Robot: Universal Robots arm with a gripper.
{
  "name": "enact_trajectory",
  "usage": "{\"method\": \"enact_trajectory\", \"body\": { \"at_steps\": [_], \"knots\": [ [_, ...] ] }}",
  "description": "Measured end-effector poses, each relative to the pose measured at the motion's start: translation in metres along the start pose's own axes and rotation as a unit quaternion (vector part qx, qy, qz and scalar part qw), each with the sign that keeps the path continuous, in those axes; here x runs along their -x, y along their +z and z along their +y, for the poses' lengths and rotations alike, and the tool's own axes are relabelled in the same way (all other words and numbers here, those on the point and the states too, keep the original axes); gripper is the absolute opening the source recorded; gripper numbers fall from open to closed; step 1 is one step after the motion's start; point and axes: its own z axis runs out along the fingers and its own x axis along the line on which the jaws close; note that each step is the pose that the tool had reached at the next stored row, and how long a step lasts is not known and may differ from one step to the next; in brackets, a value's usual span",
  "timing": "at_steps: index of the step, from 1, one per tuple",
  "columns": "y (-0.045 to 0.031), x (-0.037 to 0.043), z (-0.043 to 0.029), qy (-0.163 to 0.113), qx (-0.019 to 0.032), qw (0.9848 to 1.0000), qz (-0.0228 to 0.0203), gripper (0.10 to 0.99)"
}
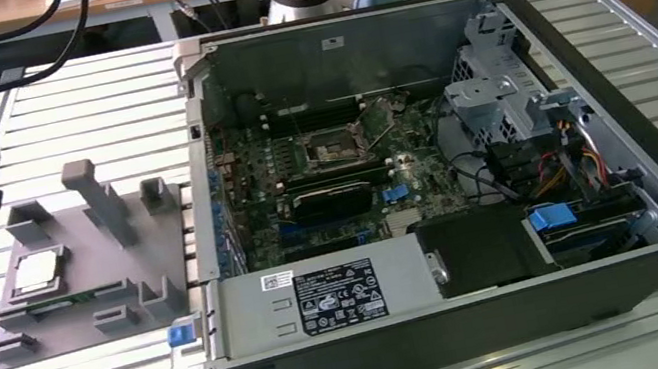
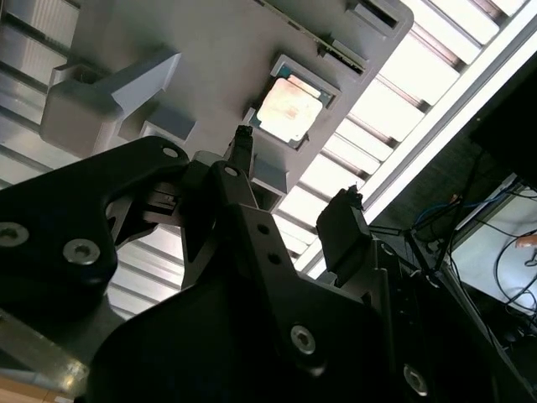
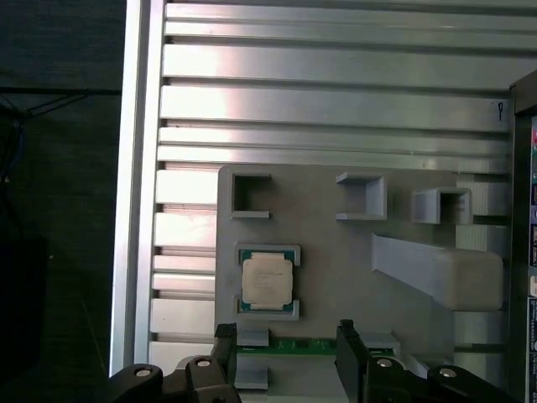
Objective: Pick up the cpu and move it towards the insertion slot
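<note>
On the grey fixture plate [image 3: 336, 269], in a shallow pocket with raised corner pieces, the cpu [image 3: 268, 281] lies flat with its silver top up. The plate rests on the slatted metal table [image 3: 336, 109], to the exterior view's left of the open computer case [image 1: 466, 343]. The insertion slot [image 1: 333, 148] is well apart from it, down on the green board inside that case.

The main risk is probably the pocket itself. The chip sits low between its corner pieces and offers only a thin edge, so a finger coming down slightly off line could land on a corner piece or on the chip's top rather than beside it. An uneven close could tilt the chip or wedge it in the pocket, and a shallow hold on so flat a part could slip. A green circuit strip [image 3: 294, 346] lies in the plate just beside the pocket, on the side nearest the fingers, and could be struck.

The gripper [image 3: 285, 344] is spread wide and holds nothing. In both wrist views the chip lies beyond the fingertips [image 3: 346, 334], not between them, and nothing touches it. It sits roughly in line with the gap, a little closer to one finger's line than the other's.
</note>
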Motion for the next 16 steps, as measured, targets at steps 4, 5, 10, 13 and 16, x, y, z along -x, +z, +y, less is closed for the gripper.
{"method": "enact_trajectory", "body": {
  "at_steps": [4, 5, 10, 13, 16],
  "knots": [
    [0.0012, 0.0000, 0.0000, 0.000, 0.0000, 1.0000, 0.0000, 0.588],
    [0.0015, 0.0000, -0.0001, 0.000, 0.0000, 1.0000, 0.0001, 0.588],
    [0.0030, 0.0000, -0.0001, 0.000, -0.0001, 1.0000, 0.0001, 0.588],
    [0.0040, 0.0000, -0.0001, 0.000, 0.0000, 1.0000, 0.0000, 0.588],
    [0.0051, 0.0000, -0.0002, 0.000, 0.0000, 1.0000, 0.0000, 0.588]
  ]
}}
